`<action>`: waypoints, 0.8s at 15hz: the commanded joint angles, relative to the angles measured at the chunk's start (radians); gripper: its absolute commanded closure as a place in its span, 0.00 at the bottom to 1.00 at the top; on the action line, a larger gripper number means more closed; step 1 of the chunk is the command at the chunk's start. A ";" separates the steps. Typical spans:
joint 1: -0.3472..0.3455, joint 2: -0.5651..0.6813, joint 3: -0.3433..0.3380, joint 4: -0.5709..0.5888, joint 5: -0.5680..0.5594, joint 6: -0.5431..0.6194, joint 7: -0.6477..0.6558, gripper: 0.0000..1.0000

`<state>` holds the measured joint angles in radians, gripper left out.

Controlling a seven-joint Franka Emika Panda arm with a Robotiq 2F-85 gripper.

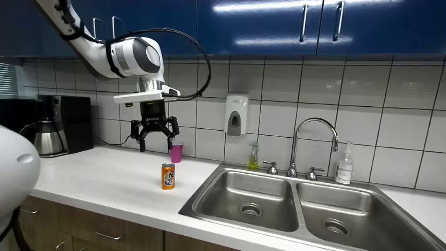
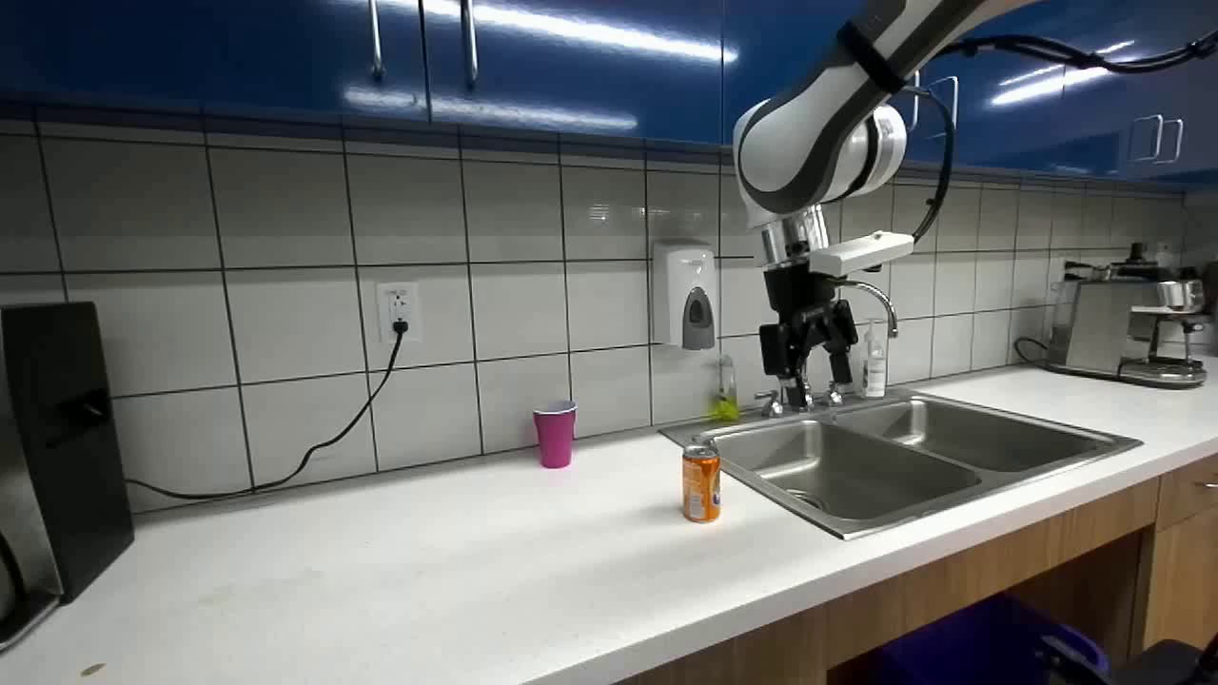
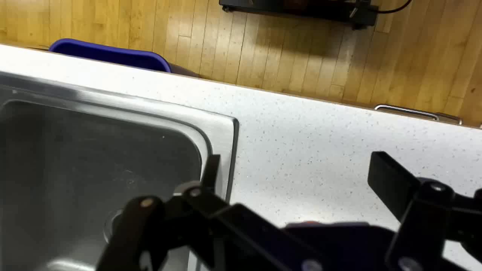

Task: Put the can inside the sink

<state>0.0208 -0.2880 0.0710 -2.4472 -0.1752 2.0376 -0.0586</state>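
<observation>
White tiled wall (image 1: 209, 143), blue cabinets (image 1: 258, 28) above, pale countertop (image 1: 104, 177) below: so we enter the setting.

Gripper (image 1: 156, 146), one, black, carried on a white arm (image 1: 134, 57). We record it hanging fingers-down, raised above counter level, its two fingers spread wide with a broad gap between the tips.

Can (image 1: 168, 176), one, orange, silver-topped, lettered Fanta. We find it upright on the countertop, lower than the gripper and apart from it. In an exterior view it stands below the gripper, most nearly under the fingertip at picture right. In an exterior view the can (image 2: 701, 483) stands lower than the gripper (image 2: 820, 385) and to picture left of it.

Sink (image 1: 299, 209), one, steel, two basins, with a curved faucet (image 1: 295, 143). We place the can outside it, near the rim, a strip of countertop between.

Wrist view: one fingertip overlies the sink's rim, the opposite one the countertop; we cannot make out the can with certainty behind the dark gripper body.

Cup (image 1: 176, 153), one, magenta, upright, nearer the wall than the can.

Sundries: we list a wall-mounted dispenser (image 1: 237, 113), a pump bottle (image 1: 344, 170) behind the basins and a black coffee machine (image 1: 75, 122).
</observation>
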 commanded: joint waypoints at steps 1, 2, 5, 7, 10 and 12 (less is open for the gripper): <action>0.009 0.002 -0.008 0.001 -0.002 -0.002 0.002 0.00; 0.009 0.002 -0.008 0.001 -0.002 -0.002 0.002 0.00; 0.009 0.002 -0.008 0.001 -0.002 -0.002 0.002 0.00; 0.009 0.002 -0.008 0.001 -0.002 -0.002 0.002 0.00; 0.018 0.030 0.002 0.005 0.009 0.024 0.020 0.00; 0.033 0.057 0.007 0.005 0.022 0.059 0.016 0.00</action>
<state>0.0314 -0.2716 0.0709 -2.4473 -0.1697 2.0498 -0.0569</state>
